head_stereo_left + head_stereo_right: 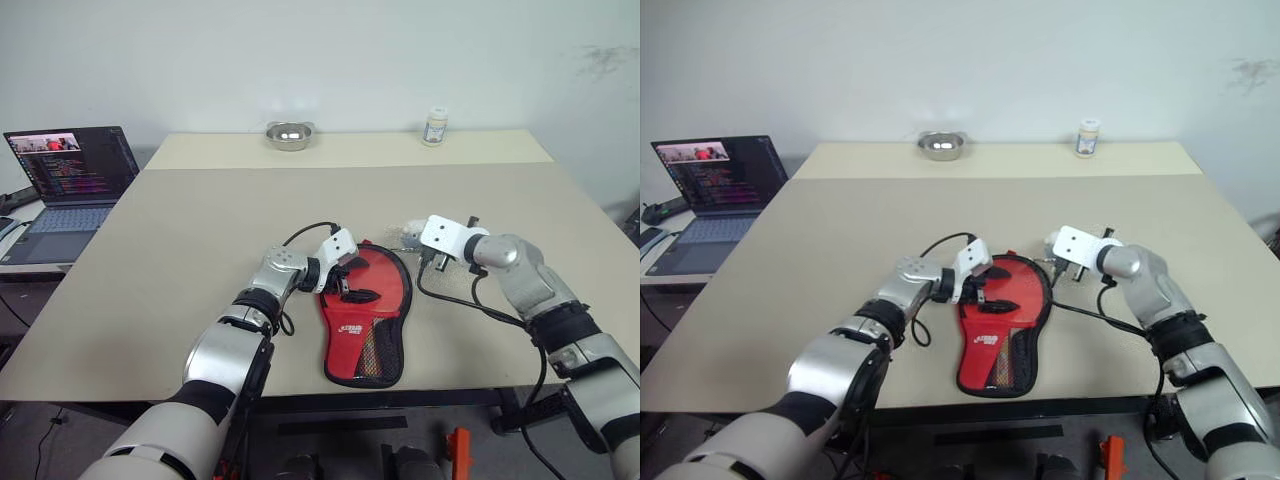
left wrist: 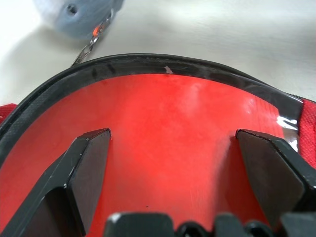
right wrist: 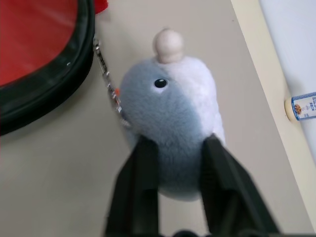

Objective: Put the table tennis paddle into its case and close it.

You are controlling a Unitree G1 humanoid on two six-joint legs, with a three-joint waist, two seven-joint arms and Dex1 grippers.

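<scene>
Pinched between the right gripper's (image 3: pixel 170 163) two black fingers is a small grey-and-white plush charm (image 3: pixel 170 116), which is joined by a short chain (image 3: pixel 106 74) to the black-edged case (image 1: pixel 365 320). Whether the chain ends at the zip puller cannot be told. The left gripper (image 2: pixel 173 163) is held with its fingers spread wide over the round red face seen inside the case rim, apparently the table tennis paddle (image 2: pixel 168 128); nothing is gripped by it. The case lies near the front edge of the table (image 1: pixel 200 230), red side up, its rounded end toward both grippers. The handle of the paddle cannot be made out, so it is judged, not seen, that the paddle is already seated and that closing is the step in hand. If the charm serves as the zip pull, it should be drawn steadily along the curve of the rim, never lifted away from it, while the case is pressed flat by the left gripper so that it is not dragged. A slipping grip on the soft plush should be watched for
</scene>
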